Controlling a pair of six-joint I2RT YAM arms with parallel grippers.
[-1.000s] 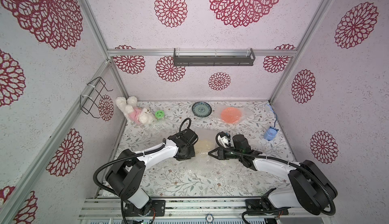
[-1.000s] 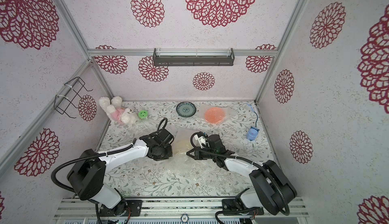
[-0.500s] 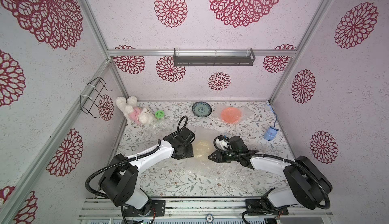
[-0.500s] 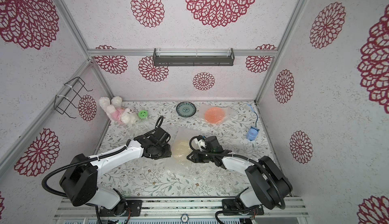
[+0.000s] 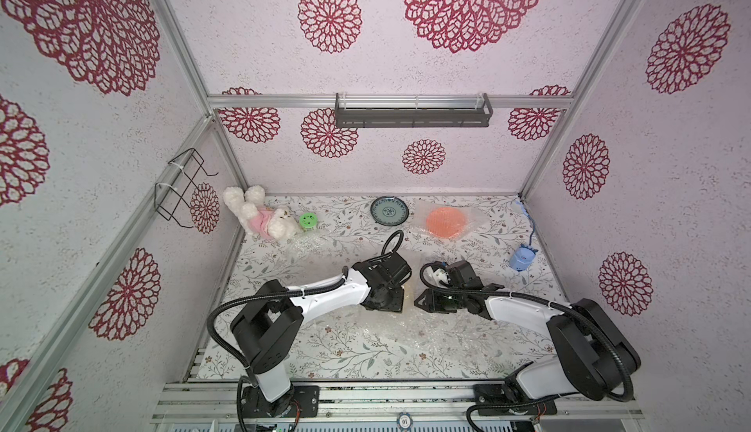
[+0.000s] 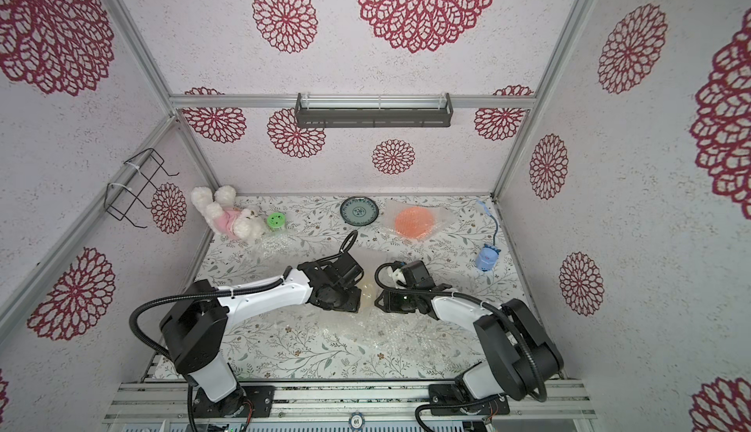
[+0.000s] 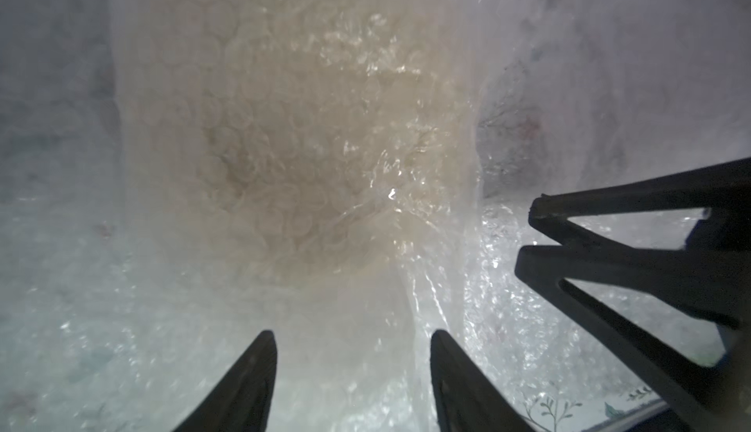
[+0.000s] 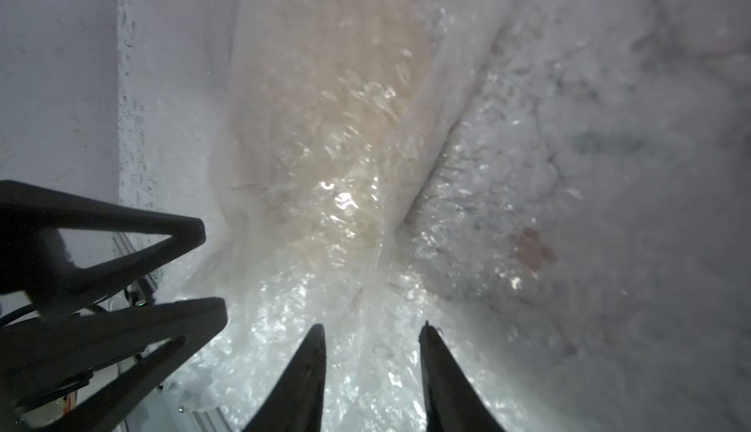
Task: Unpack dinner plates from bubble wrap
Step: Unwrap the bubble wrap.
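A cream dinner plate [image 7: 304, 145] lies wrapped in clear bubble wrap [image 7: 122, 308] at mid-table; in both top views only a sliver [image 5: 409, 288] [image 6: 367, 290] shows between the two grippers. My left gripper [image 7: 351, 334] [image 5: 402, 302] hovers open over the wrapped plate's near edge. Facing it from the other side, my right gripper [image 8: 372, 328] [image 5: 418, 300] is open too, with a raised fold of wrap running between its fingers. A blue-green plate [image 5: 389, 210] sits bare at the back. An orange plate [image 5: 446, 223] lies in its own wrap.
A plush toy [image 5: 260, 216] and a green smiley disc [image 5: 308, 220] sit at the back left, with a loose sheet of wrap [image 5: 304, 245] beside them. A small blue gadget [image 5: 522, 257] lies at the right. Crumpled wrap [image 5: 439, 328] spreads toward the front edge.
Both grippers were shut a second ago and have opened. The left gripper has shifted right, now covering most of the cream plate from above.
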